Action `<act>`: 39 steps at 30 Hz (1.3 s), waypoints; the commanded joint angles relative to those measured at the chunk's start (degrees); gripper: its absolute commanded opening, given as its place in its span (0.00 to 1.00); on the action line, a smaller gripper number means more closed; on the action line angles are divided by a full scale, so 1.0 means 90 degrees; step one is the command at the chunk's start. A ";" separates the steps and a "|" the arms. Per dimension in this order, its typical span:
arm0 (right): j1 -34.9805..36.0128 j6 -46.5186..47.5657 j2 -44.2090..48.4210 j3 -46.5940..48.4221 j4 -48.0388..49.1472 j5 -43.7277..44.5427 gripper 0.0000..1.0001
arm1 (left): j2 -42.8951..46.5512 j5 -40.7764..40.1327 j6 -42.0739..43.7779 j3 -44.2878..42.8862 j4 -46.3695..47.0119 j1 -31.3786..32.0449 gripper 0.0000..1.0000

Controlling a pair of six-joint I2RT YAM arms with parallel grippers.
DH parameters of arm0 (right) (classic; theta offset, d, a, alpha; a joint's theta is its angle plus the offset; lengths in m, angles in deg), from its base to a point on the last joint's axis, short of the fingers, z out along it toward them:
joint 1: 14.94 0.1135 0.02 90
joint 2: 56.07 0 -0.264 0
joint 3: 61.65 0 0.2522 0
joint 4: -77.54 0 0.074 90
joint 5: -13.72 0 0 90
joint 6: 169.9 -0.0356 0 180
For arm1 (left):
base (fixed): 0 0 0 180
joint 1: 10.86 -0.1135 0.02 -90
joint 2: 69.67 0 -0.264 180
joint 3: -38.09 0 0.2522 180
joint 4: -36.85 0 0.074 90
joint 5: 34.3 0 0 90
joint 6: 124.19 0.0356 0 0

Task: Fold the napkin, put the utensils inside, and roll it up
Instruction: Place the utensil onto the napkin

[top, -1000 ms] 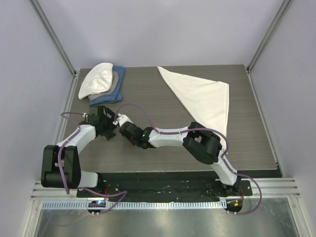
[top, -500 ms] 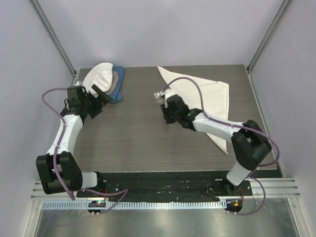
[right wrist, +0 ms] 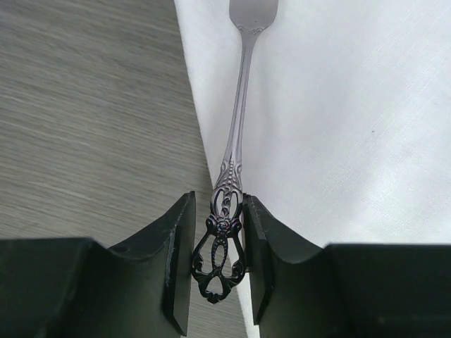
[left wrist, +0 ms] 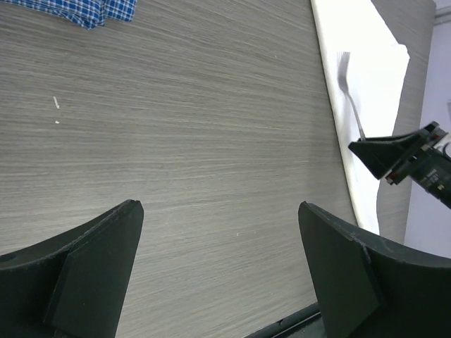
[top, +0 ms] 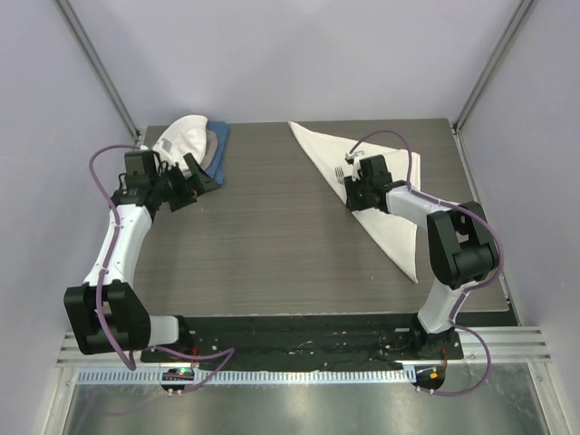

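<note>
The cream napkin [top: 385,181] lies folded into a triangle at the back right of the table. It also shows in the right wrist view [right wrist: 338,105] and the left wrist view [left wrist: 370,63]. My right gripper [top: 352,184] is shut on the ornate ring end of the silver fork [right wrist: 239,127]. The fork's tines lie over the napkin and its handle sits at the napkin's left edge [top: 341,172]. My left gripper [top: 195,177] is open and empty above bare table at the left [left wrist: 220,211], far from the napkin.
A stack of white, tan and blue cloths [top: 186,149] sits at the back left, just behind my left gripper; its blue checked edge shows in the left wrist view [left wrist: 84,10]. Metal frame posts stand at both back corners.
My right arm has swung from the table's left middle to the napkin, carrying the fork. My left arm has moved back and left toward the stacked cloths.
</note>
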 commanded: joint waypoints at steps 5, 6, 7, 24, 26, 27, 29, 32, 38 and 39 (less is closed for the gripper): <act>-0.0431 0.0906 -0.0348 0.0558 -0.0069 -0.0833 0.01 | 0.0408 0.0497 0.0087 0.0089 0.0129 0.0010 0.97; -0.0490 0.0956 -0.0397 0.0568 -0.0089 -0.0892 0.01 | 0.0428 0.0517 0.0077 0.0098 0.0148 0.0010 0.97; -0.0549 0.0995 -0.0426 0.0568 -0.0118 -0.0961 0.01 | 0.0437 0.0546 0.0068 0.0118 0.0168 0.0001 0.97; -0.0930 0.1620 -0.1169 0.1261 -0.1261 -0.1090 0.02 | 0.0301 0.0800 -0.0089 0.0196 0.0344 0.0010 0.97; -0.0931 0.1571 -0.1130 0.1290 -0.1271 -0.1040 0.06 | 0.0262 0.0869 -0.0098 0.0216 0.0363 0.0010 0.97; -0.0930 0.1571 -0.1130 0.1300 -0.1300 -0.0991 0.07 | 0.0262 0.0898 -0.0118 0.0225 0.0363 0.0010 0.97; -0.0940 0.1591 -0.1110 0.1320 -0.1329 -0.0913 0.10 | 0.0252 0.0908 -0.0128 0.0225 0.0402 0.0001 0.97; -0.0931 0.1659 -0.1091 0.1339 -0.1407 -0.0786 0.15 | 0.0232 0.0918 -0.0147 0.0245 0.0431 0.0001 0.97; -0.0940 0.1659 -0.1013 0.1408 -0.1525 -0.0708 0.45 | 0.0232 0.0927 -0.0138 0.0255 0.0422 0.0001 0.97; -0.0931 0.1659 -0.0993 0.1427 -0.1583 -0.0679 0.47 | 0.0223 0.0927 -0.0138 0.0255 0.0431 0.0001 0.97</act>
